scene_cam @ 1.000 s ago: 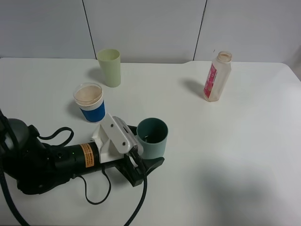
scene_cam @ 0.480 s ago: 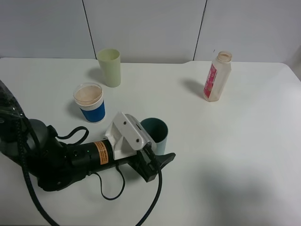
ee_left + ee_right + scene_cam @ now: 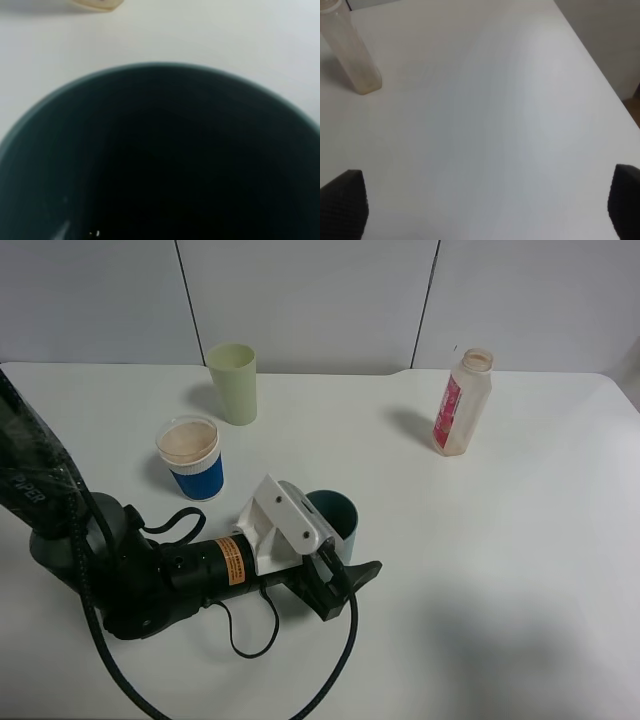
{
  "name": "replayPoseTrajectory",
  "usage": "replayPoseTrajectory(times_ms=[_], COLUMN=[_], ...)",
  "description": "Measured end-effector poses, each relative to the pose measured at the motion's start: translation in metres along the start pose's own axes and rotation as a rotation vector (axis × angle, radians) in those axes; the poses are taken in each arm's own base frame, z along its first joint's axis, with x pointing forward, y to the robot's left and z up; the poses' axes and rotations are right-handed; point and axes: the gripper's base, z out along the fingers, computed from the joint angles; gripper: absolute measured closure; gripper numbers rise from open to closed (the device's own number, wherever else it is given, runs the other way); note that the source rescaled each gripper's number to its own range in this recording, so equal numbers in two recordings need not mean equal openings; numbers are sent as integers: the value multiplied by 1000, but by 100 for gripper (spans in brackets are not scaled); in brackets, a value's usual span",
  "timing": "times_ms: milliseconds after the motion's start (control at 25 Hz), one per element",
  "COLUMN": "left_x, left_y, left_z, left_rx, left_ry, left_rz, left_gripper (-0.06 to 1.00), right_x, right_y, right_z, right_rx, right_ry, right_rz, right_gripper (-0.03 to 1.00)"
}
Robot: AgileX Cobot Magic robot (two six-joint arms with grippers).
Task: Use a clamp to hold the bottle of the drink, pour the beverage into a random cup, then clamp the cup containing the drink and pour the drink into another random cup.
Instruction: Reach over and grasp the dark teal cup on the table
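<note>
**A:** Which step is going on here?

**B:** The second, I'm judging: clamping the cup that has the drink. The bottle point(image 3: 462, 405) is standing upright at the far right of the table point(image 3: 520, 570), well apart from everything and looking nearly empty. The left gripper point(image 3: 340, 552) is lying low on its side and straddling the teal cup point(image 3: 340, 518), which is standing upright near the table's middle.

**A:** Is it gripping yet?

**B:** I'm not seeing that. The jaws are standing wide. One finger is showing on the near side of the cup, seemingly just clear of the wall, and the other is hiding behind the white plate. The left wrist camera is looking straight into the cup's dark inside, and I'm not making out the drink there.

**A:** And the right gripper point(image 3: 485, 210)?

**B:** It's hanging over bare table with its fingertips far apart, holding nothing.

**A:** What is the next move calling for?

**B:** Closing squarely on the cup's wall, firmly but without crushing the plastic. Then lifting it level, carrying it to the green cup point(image 3: 233, 383) or the blue cup point(image 3: 192, 458), and tipping slowly. The blue one is sitting nearer, just beyond the arm.
</note>
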Motion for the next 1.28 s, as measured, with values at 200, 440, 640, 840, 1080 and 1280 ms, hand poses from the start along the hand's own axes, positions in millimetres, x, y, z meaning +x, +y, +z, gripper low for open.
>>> replayPoseTrajectory(times_ms=[200, 440, 640, 840, 1080, 1280], left_x=[4, 6, 9, 11, 11, 11], left_y=[0, 0, 2, 2, 3, 3], left_z=[0, 1, 1, 1, 1, 1], left_rx=[0, -1, -17, -23, -24, -24], left_ry=[12, 21, 28, 33, 32, 32], left_rz=[-6, -19, -29, -34, -35, -35], left_gripper=[-5, -5, -5, -5, -1, 81], right_x=[0, 0, 0, 0, 0, 0], right_y=[0, 0, 0, 0, 0, 0], right_z=[0, 0, 0, 0, 0, 0], right_rx=[0, 0, 0, 0, 0, 0], right_ry=[0, 0, 0, 0, 0, 0], right_rz=[0, 0, 0, 0, 0, 0], right_gripper=[0, 0, 0, 0, 0, 0])
